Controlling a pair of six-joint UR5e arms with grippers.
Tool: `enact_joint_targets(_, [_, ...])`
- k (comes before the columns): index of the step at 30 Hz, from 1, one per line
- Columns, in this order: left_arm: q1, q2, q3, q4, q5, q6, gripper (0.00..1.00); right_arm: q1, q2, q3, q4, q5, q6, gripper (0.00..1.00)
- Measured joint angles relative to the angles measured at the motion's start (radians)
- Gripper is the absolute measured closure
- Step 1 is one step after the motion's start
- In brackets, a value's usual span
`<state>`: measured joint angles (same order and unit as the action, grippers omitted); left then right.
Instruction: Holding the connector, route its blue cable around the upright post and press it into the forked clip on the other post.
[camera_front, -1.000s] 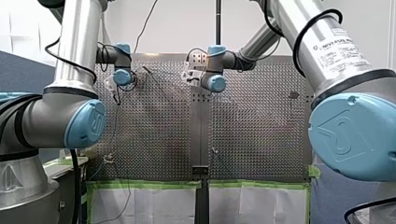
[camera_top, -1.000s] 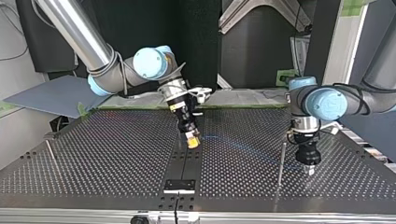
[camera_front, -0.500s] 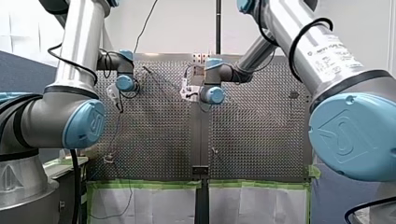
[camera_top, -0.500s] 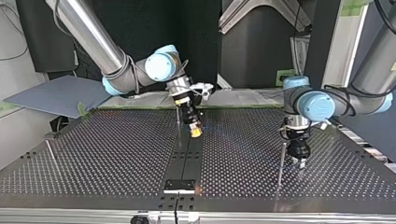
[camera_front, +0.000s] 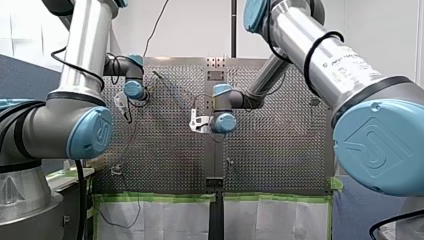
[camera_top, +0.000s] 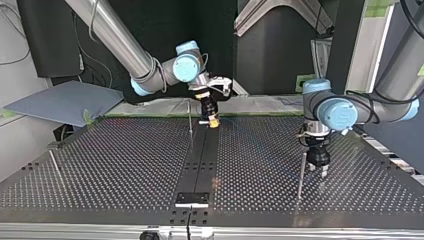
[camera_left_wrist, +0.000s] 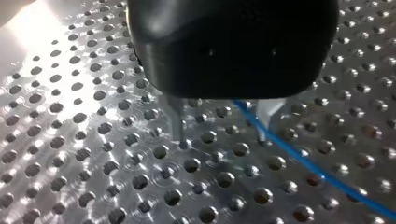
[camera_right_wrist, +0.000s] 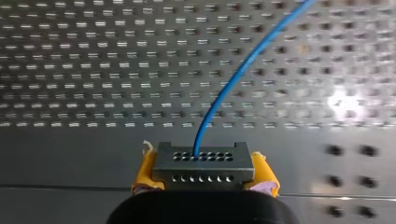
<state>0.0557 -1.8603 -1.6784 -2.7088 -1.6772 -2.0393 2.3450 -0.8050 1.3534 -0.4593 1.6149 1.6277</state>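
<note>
right wrist: right tool (camera_right_wrist: 203, 173) is clamping the connector (camera_right_wrist: 203, 164) between its yellow pads. blue cable (camera_right_wrist: 223, 93) is leaving the connector's face and arcing away over the counter (camera_right_wrist: 93, 56), touching no post in this view

left wrist: left tool (camera_left_wrist: 219, 137) is hovering low over the counter with its metal fingers (camera_left_wrist: 175, 121) apart, gripping nothing. the cable is running diagonally under it, passing just beside one fingertip; can't tell if it's touching

top: right tool (camera_top: 213, 121) is now sitting at the far edge of the counter, just beside the thin centre post (camera_top: 190, 120), on that post's right in this view. 1 s ago it was much nearer this camera, over the black centre strip (camera_top: 200, 165), so it's been hauling the connector back past the post. left tool (camera_top: 321, 172) is standing close to the second post (camera_top: 301, 175) and has crept slightly away from the camera. cable is too faint here to trace, and I'm not making out which post is carrying the forked clip

front: right arm (camera_front: 222, 121) is showing lower on the counter than 1 s ago, same move. left arm (camera_front: 132, 90) is barely shifting

reading: the wrap around the centre post is looking like the step underway, not finished, and the clip press is pending. slack is likely getting taken up, so I'm watching for the cable snagging on that left fingertip
</note>
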Motion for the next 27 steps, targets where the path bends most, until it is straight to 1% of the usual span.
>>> enact_joint_targets(4, [-0.003,0.000,-0.005,-0.012,-0.004,0.001,0.00,0.001,0.020,0.031,-0.034,0.002,0.009,1.00])
enact_joint_targets(10, [-0.007,0.000,-0.007,-0.042,-0.003,0.000,0.00,-0.004,0.030,0.073,-0.081,0.005,0.012,1.00])
enact_joint_targets(17, [-0.008,-0.001,-0.007,-0.049,-0.008,-0.002,0.00,-0.003,0.058,0.097,-0.093,0.032,0.006,1.00])
enact_joint_targets(21, [-0.008,-0.001,-0.007,-0.052,-0.027,-0.002,0.00,0.000,0.080,0.112,-0.101,0.049,0.004,1.00])
enact_joint_targets(27, [-0.008,-0.001,-0.007,-0.052,-0.047,0.000,0.00,0.002,0.107,0.150,-0.137,0.068,0.004,1.00])
